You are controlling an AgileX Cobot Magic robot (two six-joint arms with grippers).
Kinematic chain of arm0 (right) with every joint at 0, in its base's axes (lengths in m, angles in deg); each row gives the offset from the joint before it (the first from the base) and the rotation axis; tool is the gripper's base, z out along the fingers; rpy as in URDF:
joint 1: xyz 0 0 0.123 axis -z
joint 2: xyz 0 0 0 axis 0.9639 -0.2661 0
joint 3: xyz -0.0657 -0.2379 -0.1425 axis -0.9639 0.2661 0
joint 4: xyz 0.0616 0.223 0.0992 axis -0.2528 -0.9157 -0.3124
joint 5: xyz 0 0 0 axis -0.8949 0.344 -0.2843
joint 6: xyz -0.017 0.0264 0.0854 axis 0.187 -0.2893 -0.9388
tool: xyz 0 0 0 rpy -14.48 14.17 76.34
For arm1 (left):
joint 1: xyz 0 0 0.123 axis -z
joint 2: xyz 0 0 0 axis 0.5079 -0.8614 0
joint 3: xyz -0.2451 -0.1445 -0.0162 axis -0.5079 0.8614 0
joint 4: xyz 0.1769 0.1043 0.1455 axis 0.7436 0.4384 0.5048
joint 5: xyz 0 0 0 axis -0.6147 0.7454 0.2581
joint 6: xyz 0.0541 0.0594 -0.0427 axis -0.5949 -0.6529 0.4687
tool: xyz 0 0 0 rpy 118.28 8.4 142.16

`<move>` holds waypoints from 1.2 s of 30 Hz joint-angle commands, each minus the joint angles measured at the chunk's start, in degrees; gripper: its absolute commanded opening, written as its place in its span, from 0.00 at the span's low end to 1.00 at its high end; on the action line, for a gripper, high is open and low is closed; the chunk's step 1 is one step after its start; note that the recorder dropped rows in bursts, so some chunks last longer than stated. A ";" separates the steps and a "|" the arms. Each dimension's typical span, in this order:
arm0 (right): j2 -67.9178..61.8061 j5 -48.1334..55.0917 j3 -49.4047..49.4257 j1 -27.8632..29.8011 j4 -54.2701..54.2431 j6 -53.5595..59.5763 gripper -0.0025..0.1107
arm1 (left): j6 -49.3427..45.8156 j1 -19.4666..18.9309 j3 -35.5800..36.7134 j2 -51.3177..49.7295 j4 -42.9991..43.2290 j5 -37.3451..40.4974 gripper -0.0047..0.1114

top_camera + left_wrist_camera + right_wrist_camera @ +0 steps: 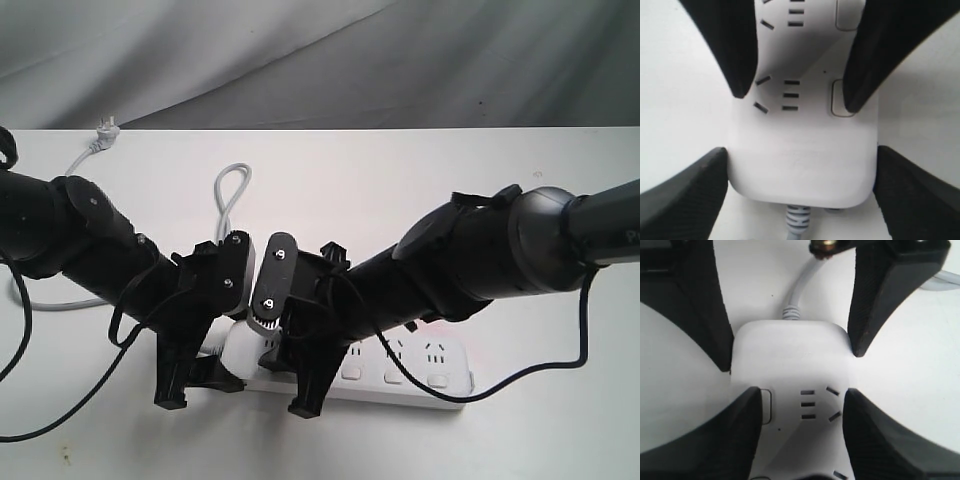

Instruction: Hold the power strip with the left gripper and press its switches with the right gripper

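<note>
You are clamping the left gripper (pixel 801 152) on the cord (pixel 798 220) end of the power strip (pixel 400 385), lying lower centre in the exterior view, while the right gripper (pixel 801 395), jaws apart, is resting a fingertip (pixel 855 85) on the endmost switch (pixel 837 107).

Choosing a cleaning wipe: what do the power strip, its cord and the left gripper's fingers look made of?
Power strip: smooth white plastic, probably; soft sheen, moulded rounded corners. Cord: pale grey flexible sheath, likely rubber or PVC; ribbed collar at the entry. Left gripper's fingers: matte black, finely grained; plastic or rubber coating, cannot tell.
</note>
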 commanded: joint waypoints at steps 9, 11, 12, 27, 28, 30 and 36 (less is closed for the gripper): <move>-0.83 -2.33 1.99 0.28 1.23 3.26 0.44 | -0.35 0.27 -0.23 -0.36 -0.10 0.13 0.61; -0.83 -2.95 1.99 0.14 0.88 3.95 0.44 | -0.35 0.27 -0.23 -0.36 -0.10 0.13 0.61; -0.83 -3.10 1.99 0.05 0.43 4.85 0.44 | -0.35 0.27 -0.23 -0.36 -0.10 0.13 0.61; -1.66 -4.66 1.87 0.02 -0.77 10.87 0.44 | -0.35 0.27 -0.23 -0.36 -0.10 0.13 0.61; -1.66 -4.78 1.87 0.02 -0.77 10.87 0.44 | -0.35 0.27 -0.23 -0.36 -0.10 0.13 0.61; -1.66 -4.75 1.87 0.02 -0.77 10.75 0.44 | -0.35 0.27 -0.23 -0.36 -0.10 0.13 0.61; -2.16 -5.09 1.71 -0.70 -2.09 10.75 0.44 | -0.35 0.27 -0.23 -0.36 -0.10 0.13 0.61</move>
